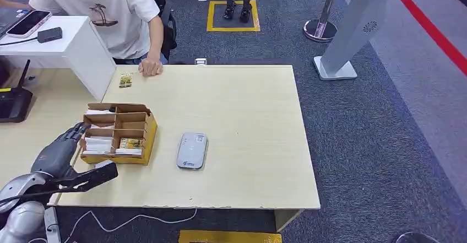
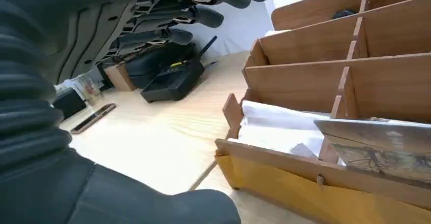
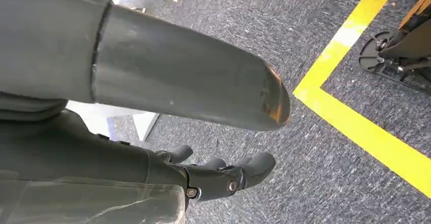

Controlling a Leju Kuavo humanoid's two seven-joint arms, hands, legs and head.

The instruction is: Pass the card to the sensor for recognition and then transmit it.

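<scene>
A wooden card box (image 1: 118, 133) with several compartments stands on the table's left part, holding white cards and a patterned card (image 1: 131, 142) in a front slot. My left hand (image 1: 61, 146) hovers just left of the box, fingers spread, holding nothing. In the left wrist view the box (image 2: 325, 92) is close, the patterned card (image 2: 378, 148) leans in its near slot, and my fingers (image 2: 203, 16) stretch above the table. The grey card sensor (image 1: 192, 150) lies flat right of the box. My right hand (image 3: 223, 176) hangs over the carpet, fingers extended, holding nothing.
A person in a white shirt sits behind the table, one hand (image 1: 150, 66) resting on its far edge beside a loose patterned card (image 1: 125, 80). A white stand (image 1: 71, 47) with a phone and a black router (image 1: 14, 102) sit at the left. Yellow floor tape (image 3: 356, 122) marks the carpet.
</scene>
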